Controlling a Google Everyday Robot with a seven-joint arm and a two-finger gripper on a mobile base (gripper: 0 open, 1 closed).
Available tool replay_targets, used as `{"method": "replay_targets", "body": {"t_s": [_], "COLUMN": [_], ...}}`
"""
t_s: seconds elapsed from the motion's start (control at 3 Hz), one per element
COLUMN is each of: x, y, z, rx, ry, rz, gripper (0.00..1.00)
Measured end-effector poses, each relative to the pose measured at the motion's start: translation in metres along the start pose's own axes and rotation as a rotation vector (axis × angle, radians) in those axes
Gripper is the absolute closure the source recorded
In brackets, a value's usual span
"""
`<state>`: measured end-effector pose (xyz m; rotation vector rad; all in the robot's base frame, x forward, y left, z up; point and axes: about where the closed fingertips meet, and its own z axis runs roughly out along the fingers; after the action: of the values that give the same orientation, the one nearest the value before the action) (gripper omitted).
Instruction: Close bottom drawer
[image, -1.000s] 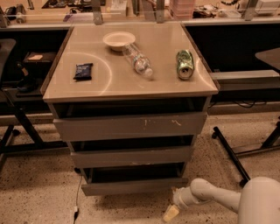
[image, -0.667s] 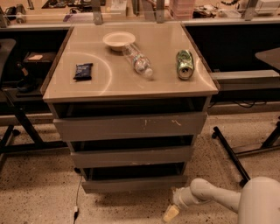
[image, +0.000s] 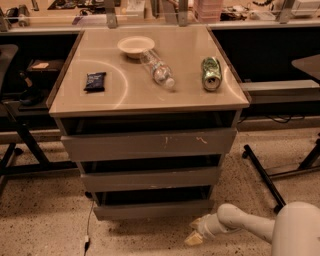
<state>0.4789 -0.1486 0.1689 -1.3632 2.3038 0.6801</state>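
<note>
- At 6 o'clock of the view, lowest and narrowest of the stack: bottom drawer (image: 152, 209), standing out a little, with a dark gap above its plain front
- At 5 o'clock of the view, low by the floor, near the 3 o'clock end of that front: gripper (image: 196, 234), seemingly apart from it; about half open; cannot tell whether closing
- To do the step well, swing first towards 9 o'clock, to the middle of the front; judged unwise to press on the 3 o'clock end alone, likely to skew the drawer on its runners
- Meet the front flat, with no handle to catch, then push straight towards 12 o'clock, level with the floor, slow and even
- Keep below the middle drawer (image: 150, 178), also standing out, so as not to shove the wrong one
- Ease off once flush with the frame; avoid a hard shove, likely to rock the cabinet and set the bottle (image: 157, 70) rolling
- Mind the thin cable (image: 89, 235) on the floor at 7 o'clock, well apart from the gripper
- Counted: three drawers, namely the top drawer (image: 147, 144), the middle and the bottom, each with a dark gap above
- On the cabinet top (image: 150, 95), four things: one bowl (image: 136, 46) at 12 o'clock, one bottle on its side near the middle, one can (image: 211, 73) on its side at 3 o'clock, one dark packet (image: 95, 81) at 9 o'clock
- One arm (image: 250, 227), one gripper
</note>
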Motion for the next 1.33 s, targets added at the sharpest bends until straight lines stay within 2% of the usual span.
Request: {"method": "replay_targets", "body": {"t_s": [0.33, 0.67, 1.0, 1.33], "x": [-0.003, -0.02, -0.037, -0.05], "y": [-0.002, -0.022, -0.048, -0.072], "z": [0.004, 0.009, 0.017, 0.019], "rx": [-0.016, 0.025, 0.076, 0.123], "ry": [-0.012, -0.07, -0.123, -0.165], "rz": [-0.005, -0.009, -0.007, -0.002], "gripper": [0.65, 0.88, 1.0, 1.0]}}
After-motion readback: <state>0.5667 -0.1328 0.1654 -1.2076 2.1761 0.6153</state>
